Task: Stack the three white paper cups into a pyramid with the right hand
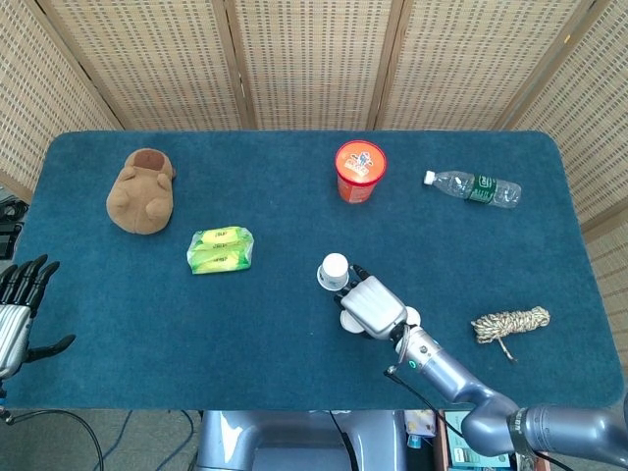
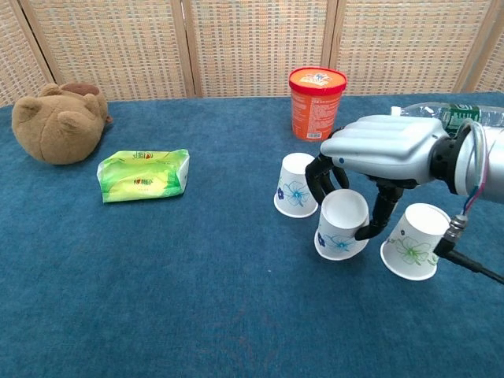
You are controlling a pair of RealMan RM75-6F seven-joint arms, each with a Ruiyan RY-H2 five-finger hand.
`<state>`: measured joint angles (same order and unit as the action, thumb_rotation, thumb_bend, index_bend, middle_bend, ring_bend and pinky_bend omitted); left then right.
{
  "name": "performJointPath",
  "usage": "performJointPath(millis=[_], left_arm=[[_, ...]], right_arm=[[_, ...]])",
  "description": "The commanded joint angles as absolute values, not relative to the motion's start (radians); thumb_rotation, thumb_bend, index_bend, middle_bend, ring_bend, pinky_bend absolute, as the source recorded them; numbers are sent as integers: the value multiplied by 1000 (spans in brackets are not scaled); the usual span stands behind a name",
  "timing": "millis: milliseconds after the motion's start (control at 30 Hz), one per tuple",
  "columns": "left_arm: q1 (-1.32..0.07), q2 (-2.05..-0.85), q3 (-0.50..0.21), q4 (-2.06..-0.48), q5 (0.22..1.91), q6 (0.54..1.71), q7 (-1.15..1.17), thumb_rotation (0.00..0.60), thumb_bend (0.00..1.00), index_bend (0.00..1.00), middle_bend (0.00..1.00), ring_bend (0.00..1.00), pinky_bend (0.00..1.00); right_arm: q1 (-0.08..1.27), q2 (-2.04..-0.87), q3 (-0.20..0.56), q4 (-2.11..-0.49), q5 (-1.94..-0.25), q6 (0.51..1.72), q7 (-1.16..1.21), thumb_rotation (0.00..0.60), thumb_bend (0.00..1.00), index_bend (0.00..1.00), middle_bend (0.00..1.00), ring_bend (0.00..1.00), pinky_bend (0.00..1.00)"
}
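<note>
Here my right hand (image 2: 383, 153) gripped the middle white flowered paper cup (image 2: 342, 224), upside-down just above blue cloth btw. two others; left hand (image 1: 20, 304) spread, empty.

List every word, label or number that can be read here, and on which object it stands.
None can be read.
Orange tub: lid and side print, too blurred.
Green packet: red mark, too small.
Water bottle: green label, too small.
Paper cups: flower prints only, no text.

head: overhead, looking down | chest: low, frontal, nearer | shared: table (image 1: 118, 294)
</note>
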<state>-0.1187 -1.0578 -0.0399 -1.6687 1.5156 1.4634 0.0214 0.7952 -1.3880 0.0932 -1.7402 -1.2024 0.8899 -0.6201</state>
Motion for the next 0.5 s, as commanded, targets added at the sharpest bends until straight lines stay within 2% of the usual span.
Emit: performJointPath(millis=[33,500], left_arm=[[-118,-1058,-39,-1670,1517,1464,23,600,74,0,0,0,0],[-120,-1055,-39,-1668,1515,1462,13,600,74,0,0,0,0]], right_arm=[[795,-1379,83,-1751,-1185,890,-633,600,327,505,564,476,177],[807,-1374,60,-1766,-1130,882,-657,600,327,505,537,476,163]])
